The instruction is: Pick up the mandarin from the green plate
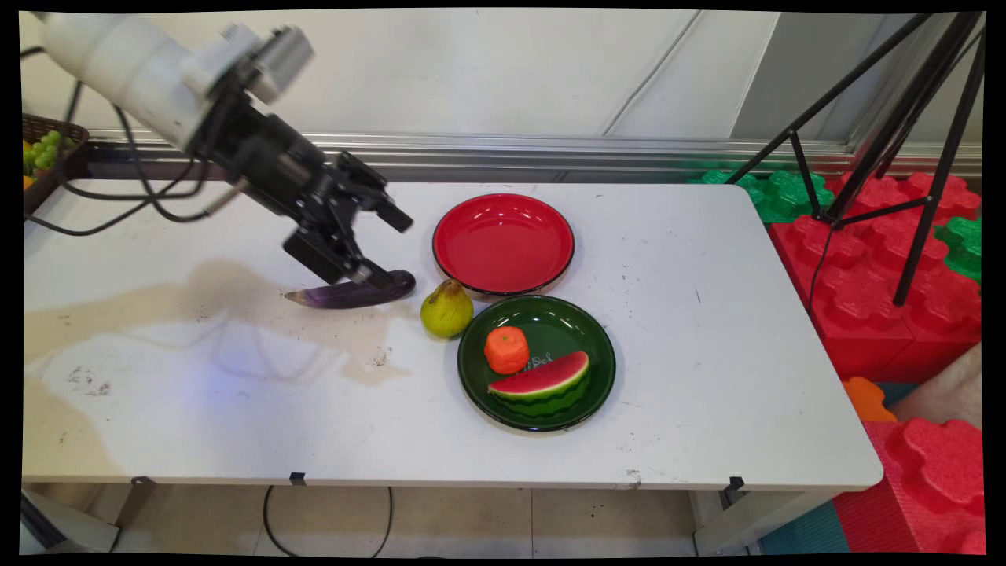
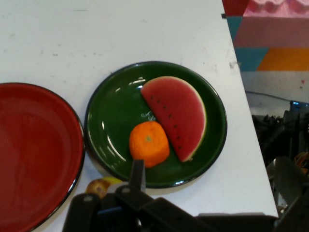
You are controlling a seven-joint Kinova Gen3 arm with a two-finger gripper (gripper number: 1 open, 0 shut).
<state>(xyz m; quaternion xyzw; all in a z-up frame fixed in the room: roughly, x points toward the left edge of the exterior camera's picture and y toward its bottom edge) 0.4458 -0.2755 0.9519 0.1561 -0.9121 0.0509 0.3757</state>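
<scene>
The white arm is seen reaching in from the upper left, its wrist pitched downward and to the right over the white table [image 1: 707, 330], with black cables [image 1: 141, 189] looped beneath it. The black two-finger gripper [image 1: 383, 248] is held high above the tabletop, and the jaws are spread wide apart: one finger [image 1: 393, 216] is lifted clear toward the glossy round red plate [image 1: 503, 244], while the other is seen in front of the long dark purple toy eggplant [image 1: 350, 295]. Nothing is pinched between them.

The eggplant is found lying flat on the table, left of centre, under the lower finger, its pale stem end pointed left and its rounded end pointed toward the yellow-green toy pear [image 1: 446, 309]. The pear is stood upright just beside that rounded end, close against the rim of the round dark green plate [image 1: 550, 314].

On the green plate, a small orange toy tangerine [image 1: 507, 350] and a red watermelon slice with a green rind [image 1: 542, 377] are set side by side, nearly touching. The red plate is placed just behind the green one.

From the hand view, both plates are looked at along the gripper, and one thin finger is seen rising in front of the tangerine; a sliver of the pear is caught at the bottom edge.

At the far left a woven basket [image 1: 47, 130] with green grapes [image 1: 43, 149] is glimpsed. Right of the table, a black tripod [image 1: 904, 118] is stood over red foam blocks [image 1: 864, 259].
</scene>
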